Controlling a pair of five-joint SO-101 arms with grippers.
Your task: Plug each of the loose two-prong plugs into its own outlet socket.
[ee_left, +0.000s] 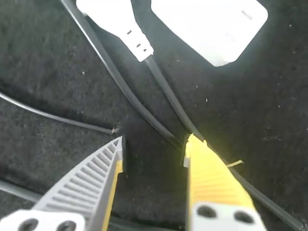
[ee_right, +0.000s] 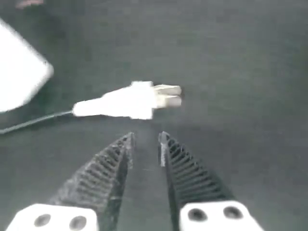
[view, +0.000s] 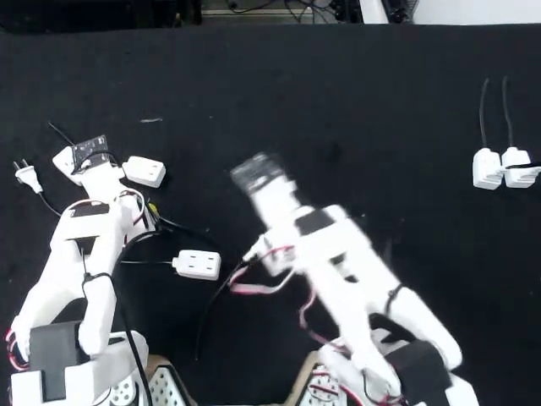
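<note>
High camera over table [view: 380,101]; wrist cameras close behind left claw [ee_left: 155,139], right claw [ee_right: 147,135]

No readable text, labels, numbers or signs anywhere

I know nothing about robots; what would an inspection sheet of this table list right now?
Surface: black cloth table, flat.
Job's things: white two-prong plug lies loose just ahead of the right gripper; second white two-prong plug near the table's left edge; white rectangular outlet block beside the left gripper; second outlet block nearer the arms' bases.
Clutter: two small white blocks with thin cords at the right edge; kind unclear.
Grippers: left gripper open above the cords; right gripper mostly shut, empty.
Cables: black cords cross the cloth under the left gripper.
Surroundings: dark gear and wires beyond the far edge.
</note>
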